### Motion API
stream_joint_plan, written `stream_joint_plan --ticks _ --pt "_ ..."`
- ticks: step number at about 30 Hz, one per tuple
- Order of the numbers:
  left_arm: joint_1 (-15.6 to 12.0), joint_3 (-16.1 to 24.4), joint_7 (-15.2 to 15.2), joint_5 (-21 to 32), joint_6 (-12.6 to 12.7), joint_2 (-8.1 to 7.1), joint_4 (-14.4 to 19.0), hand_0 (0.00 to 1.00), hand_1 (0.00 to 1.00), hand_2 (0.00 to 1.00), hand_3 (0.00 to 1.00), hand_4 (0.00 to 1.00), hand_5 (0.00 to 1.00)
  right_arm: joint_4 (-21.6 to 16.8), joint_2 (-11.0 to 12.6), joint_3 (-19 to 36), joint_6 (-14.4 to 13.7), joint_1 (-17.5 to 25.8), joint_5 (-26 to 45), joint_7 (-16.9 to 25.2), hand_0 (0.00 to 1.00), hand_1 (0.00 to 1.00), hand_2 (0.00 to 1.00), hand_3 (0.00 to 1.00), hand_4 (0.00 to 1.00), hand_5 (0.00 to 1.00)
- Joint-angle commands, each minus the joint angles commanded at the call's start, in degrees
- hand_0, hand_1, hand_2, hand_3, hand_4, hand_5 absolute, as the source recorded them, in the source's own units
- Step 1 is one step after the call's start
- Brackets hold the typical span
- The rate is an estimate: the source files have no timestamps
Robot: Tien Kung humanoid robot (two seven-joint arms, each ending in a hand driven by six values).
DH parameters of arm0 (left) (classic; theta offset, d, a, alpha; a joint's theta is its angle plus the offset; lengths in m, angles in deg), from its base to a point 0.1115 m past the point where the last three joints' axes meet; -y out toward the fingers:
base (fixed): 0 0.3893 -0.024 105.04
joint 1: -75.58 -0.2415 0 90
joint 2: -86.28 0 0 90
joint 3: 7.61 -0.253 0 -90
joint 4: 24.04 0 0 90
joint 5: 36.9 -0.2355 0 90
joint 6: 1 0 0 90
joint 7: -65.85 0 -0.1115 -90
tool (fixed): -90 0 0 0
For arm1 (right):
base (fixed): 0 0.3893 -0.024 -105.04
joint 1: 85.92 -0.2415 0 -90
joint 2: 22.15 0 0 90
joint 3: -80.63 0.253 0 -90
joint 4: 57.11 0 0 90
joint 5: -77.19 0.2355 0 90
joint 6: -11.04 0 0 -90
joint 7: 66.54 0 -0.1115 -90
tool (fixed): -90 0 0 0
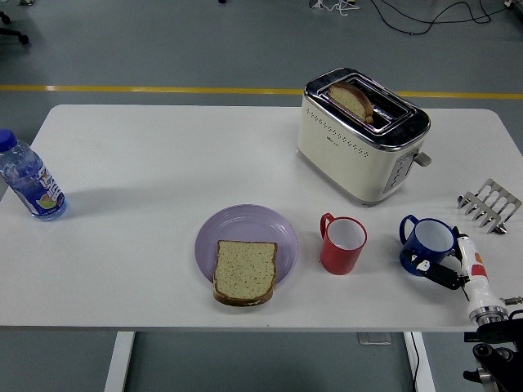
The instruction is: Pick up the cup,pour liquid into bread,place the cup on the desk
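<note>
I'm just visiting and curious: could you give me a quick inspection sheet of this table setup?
Surface: white table, level.
Job's things: blue cup and red cup upright; bread slice on purple plate.
Clutter: toaster holding a slice, water bottle, metal rack.
Hands: right hand touching the blue cup; left nothing seen.
Cables: on floor beyond table.
Surroundings: grey floor, yellow line.

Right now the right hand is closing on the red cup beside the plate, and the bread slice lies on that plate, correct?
Not quite. In the head view the right hand is at the blue cup, not the red cup. The bread slice does lie on the plate.
</note>
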Motion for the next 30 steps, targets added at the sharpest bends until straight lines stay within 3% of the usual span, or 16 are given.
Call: stream_joint_plan --ticks 2,7,8,13,14,30 --pt "0.0 0.0 0.0 0.0 0.0 -0.01 0.0 0.670 0.740 0.741 0.639 0.405 0.998 0.0 0.0 0.1 0.1 0.0 -0.1 0.0 0.664 0.656 0.823 0.903 0.817 0.002" --pt "0.1 0.1 0.0 -0.1 0.0 -0.02 0.0 0.670 0.740 0.741 0.639 0.405 0.998 -0.2 0.0 0.6 0.4 0.1 -0.4 -0.1 0.664 0.656 0.823 0.903 0.817 0.002" --pt "0.1 0.2 0.0 -0.1 0.0 -0.02 0.0 0.670 0.740 0.741 0.639 0.404 0.998 -0.2 0.0 0.6 0.4 0.1 -0.5 -0.1 0.740 0.707 0.871 0.921 0.827 0.002" --pt "0.1 0.2 0.0 -0.2 0.0 -0.02 0.0 0.670 0.740 0.741 0.639 0.404 0.998 -0.5 0.0 1.2 0.8 0.2 -0.9 -0.4 0.740 0.707 0.871 0.921 0.827 0.002" --pt "0.1 0.2 0.0 -0.2 0.0 -0.02 0.0 0.670 0.740 0.741 0.638 0.405 0.998 -0.6 0.1 1.3 0.9 0.3 -1.0 -0.3 0.784 0.736 0.895 0.931 0.833 0.002" --pt "0.2 0.3 0.0 -0.2 0.0 -0.06 0.0 0.670 0.741 0.741 0.639 0.404 0.998 -2.8 0.5 3.1 1.3 1.1 -2.3 -1.2 0.815 0.759 0.903 0.948 0.845 0.002"
